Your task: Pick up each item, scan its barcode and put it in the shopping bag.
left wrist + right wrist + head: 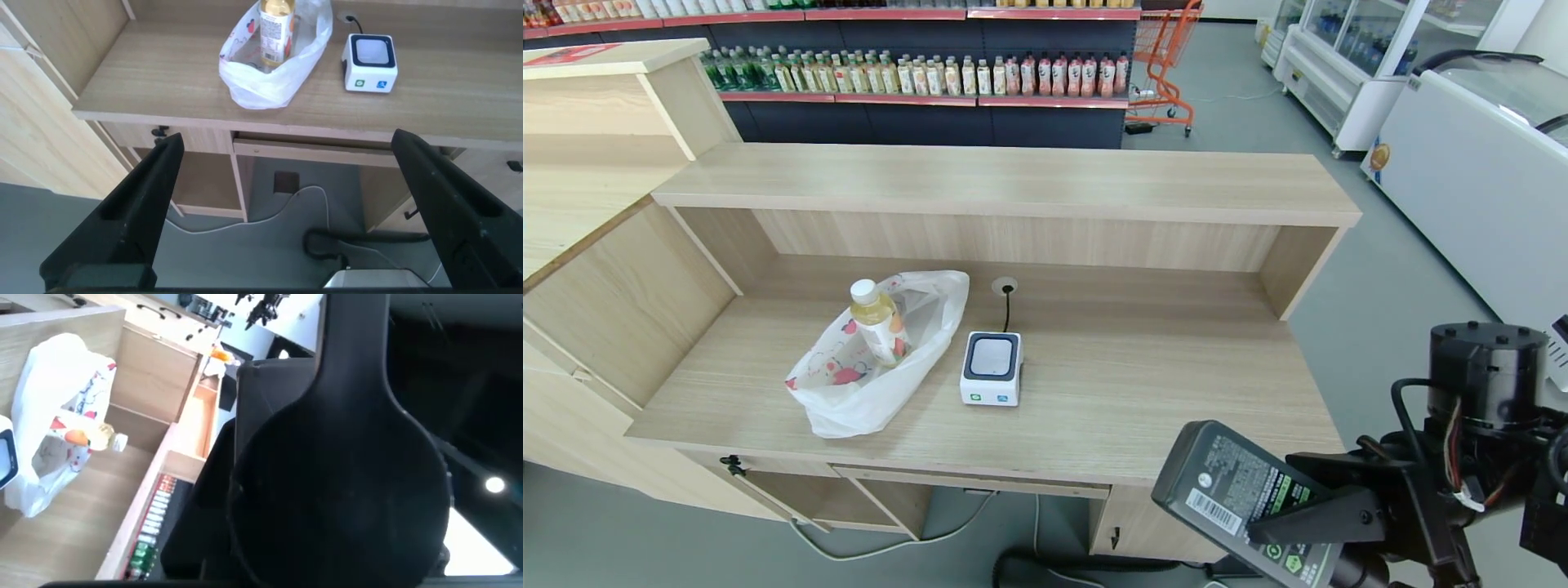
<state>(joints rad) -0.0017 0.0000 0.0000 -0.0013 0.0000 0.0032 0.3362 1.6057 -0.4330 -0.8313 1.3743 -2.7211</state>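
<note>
**Q:** What are you carrying, and where is it?

**A:** My right gripper (1327, 516) is clamped on one end of a dark grey block (1232, 490). I hold it in the air off the front right corner of the counter (1143, 392), with its barcode label facing up. My left gripper (288, 139) hangs wide and empty below the counter's front edge.

**Q:** How will the block handle?

**A:** I judge it stiff, smooth-cased and fairly heavy for its size. Gripped at one end, it may lever in my jaws, so a hold nearer the middle would be steadier, as long as it stays off the label.

**Q:** And the rest?

**A:** The scanner (992, 367) sits mid-counter. The shopping bag (849, 392) lies just beside it toward the left edge, with a bottle (880, 322) in it. The bag is soft and its mouth floppy, so I would lower the block in rather than drop it.
</note>
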